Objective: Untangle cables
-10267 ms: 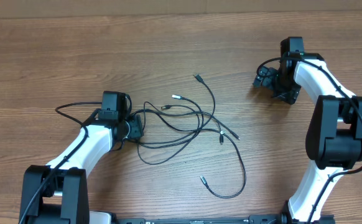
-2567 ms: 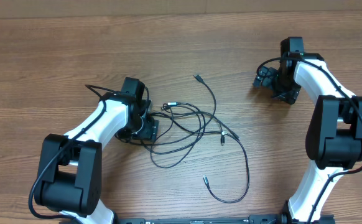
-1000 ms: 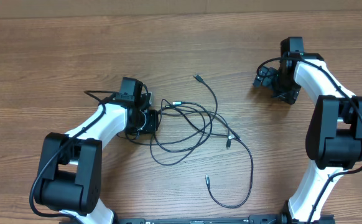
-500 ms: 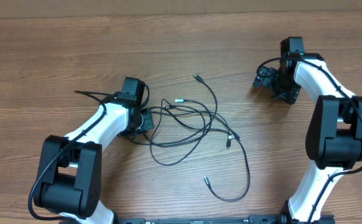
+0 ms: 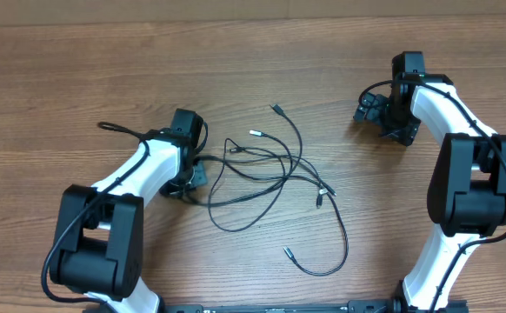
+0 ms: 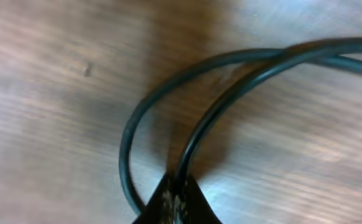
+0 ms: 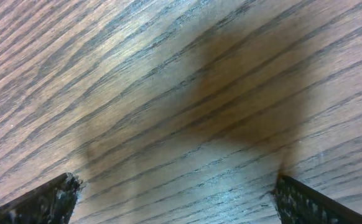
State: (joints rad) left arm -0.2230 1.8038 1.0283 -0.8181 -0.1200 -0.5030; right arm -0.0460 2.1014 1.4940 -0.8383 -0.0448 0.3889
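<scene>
Left gripper (image 5: 195, 174): fingers clamped on one loop of the thin black cables (image 6: 193, 144). The tangle lies spread on the wooden worktop (image 5: 236, 52), starting just beside the left gripper. Right gripper (image 5: 363, 108): well apart from the left gripper, fingers wide apart over bare wood.

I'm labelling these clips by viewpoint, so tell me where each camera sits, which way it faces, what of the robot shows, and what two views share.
Overhead: fixed above, looking straight down on the table, cables, both arms, left gripper and right gripper.
Left wrist: on the left arm, facing down close; shut fingertips pinch the cables.
Right wrist: on the right arm, facing bare wood; open fingertips at the bottom corners.
Shared: overhead and left wrist both show the pinched cables.
</scene>
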